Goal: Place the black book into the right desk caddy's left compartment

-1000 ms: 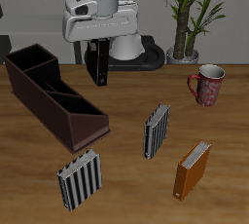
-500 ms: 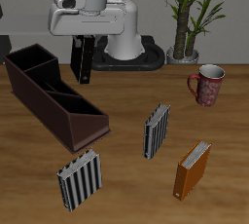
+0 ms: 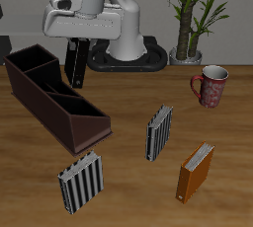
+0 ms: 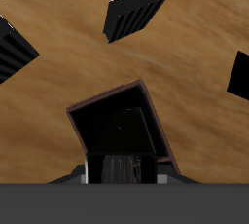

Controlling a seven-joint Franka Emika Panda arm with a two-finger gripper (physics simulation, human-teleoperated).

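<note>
My gripper (image 3: 73, 41) is shut on the top of the black book (image 3: 73, 65) and holds it upright in the air, above the front compartment of the right desk caddy (image 3: 47, 91). The caddy is a long dark maroon open box with inner dividers and a sloped end toward the table's front. The book hangs clear of the caddy's rim. In the wrist view the book's pale page edge (image 4: 121, 167) shows between my fingers, with the caddy's sloped end (image 4: 122, 121) beneath it.
Two grey-striped books stand on the table, one mid-table (image 3: 159, 132) and one near the front edge (image 3: 80, 182). An orange-brown book (image 3: 196, 172) stands near the front. A red mug (image 3: 210, 85) and a potted plant (image 3: 193, 19) are farther back.
My gripper has carried the black book sideways from beside the robot's base to above the caddy's front compartment, and a little higher.
</note>
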